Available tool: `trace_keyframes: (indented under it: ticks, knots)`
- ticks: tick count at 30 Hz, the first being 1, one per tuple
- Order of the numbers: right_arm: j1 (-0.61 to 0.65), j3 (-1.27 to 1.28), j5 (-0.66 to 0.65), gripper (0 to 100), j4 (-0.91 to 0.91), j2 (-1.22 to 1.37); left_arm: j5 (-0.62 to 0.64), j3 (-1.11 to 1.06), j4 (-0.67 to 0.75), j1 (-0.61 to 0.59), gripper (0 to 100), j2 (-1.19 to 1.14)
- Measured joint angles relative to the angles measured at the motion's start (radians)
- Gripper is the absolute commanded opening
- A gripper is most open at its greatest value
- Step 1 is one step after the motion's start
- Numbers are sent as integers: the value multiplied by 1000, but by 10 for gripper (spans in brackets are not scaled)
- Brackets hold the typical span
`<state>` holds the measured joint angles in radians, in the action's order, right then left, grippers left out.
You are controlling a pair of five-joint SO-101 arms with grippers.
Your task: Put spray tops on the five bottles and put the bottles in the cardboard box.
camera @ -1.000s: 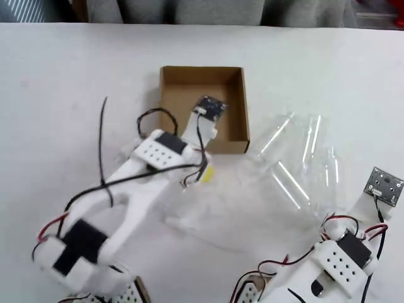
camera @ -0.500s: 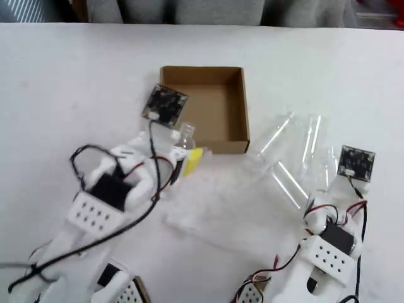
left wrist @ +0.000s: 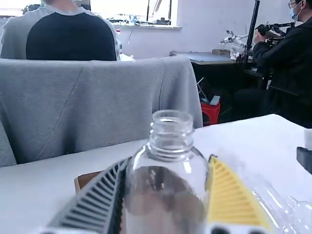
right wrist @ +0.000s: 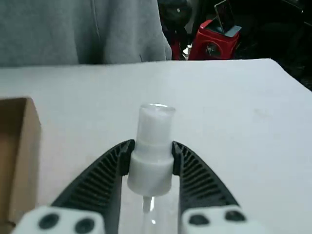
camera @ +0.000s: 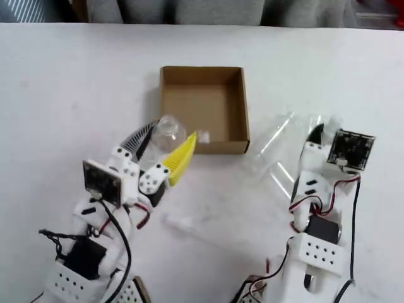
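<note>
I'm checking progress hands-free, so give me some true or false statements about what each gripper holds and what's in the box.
1. The left gripper holds a clear bottle. True.
2. That bottle has a spray top on it. False: its neck is open.
3. The right gripper holds a white spray top. True.
4. Both fingers of the left gripper are black. False: one is black, and the other is a yellow finger.
5. Five bottles sit in the cardboard box. False: none rests inside it, and loose bottles lie beside it.
</note>
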<state>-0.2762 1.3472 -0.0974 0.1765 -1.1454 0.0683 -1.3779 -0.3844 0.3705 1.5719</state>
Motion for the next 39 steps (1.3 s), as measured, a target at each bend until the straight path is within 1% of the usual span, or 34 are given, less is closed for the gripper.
trace_keyframes:
  ticks: [3, 7, 10, 13, 18, 20, 24, 27, 33, 39]
  knots:
    - [61, -92, 130, 15, 37, 0, 0, -43, 14, 0, 109, 32]
    - [169, -249, 203, 15, 132, 0, 0, -84, 20, 0, 109, 41]
    - [270, -371, 213, 15, 183, 0, 0, -114, 20, 3, 109, 41]
    - [368, -496, 213, 15, 195, 0, 0, -152, 32, 37, 109, 41]
    - [520, -712, 213, 15, 195, 20, 0, -273, 164, 43, 109, 41]
    - [585, -806, 213, 15, 195, 68, 0, -301, 190, 44, 109, 41]
    - [669, -962, 213, 15, 195, 215, 0, -325, 207, 44, 109, 41]
    - [736, -1026, 213, 15, 212, 278, 0, -325, 207, 44, 109, 41]
    - [868, -1054, 218, 15, 315, 285, 0, -325, 207, 44, 109, 41]
    - [882, -1010, 218, 15, 347, 279, 0, -325, 207, 44, 109, 41]
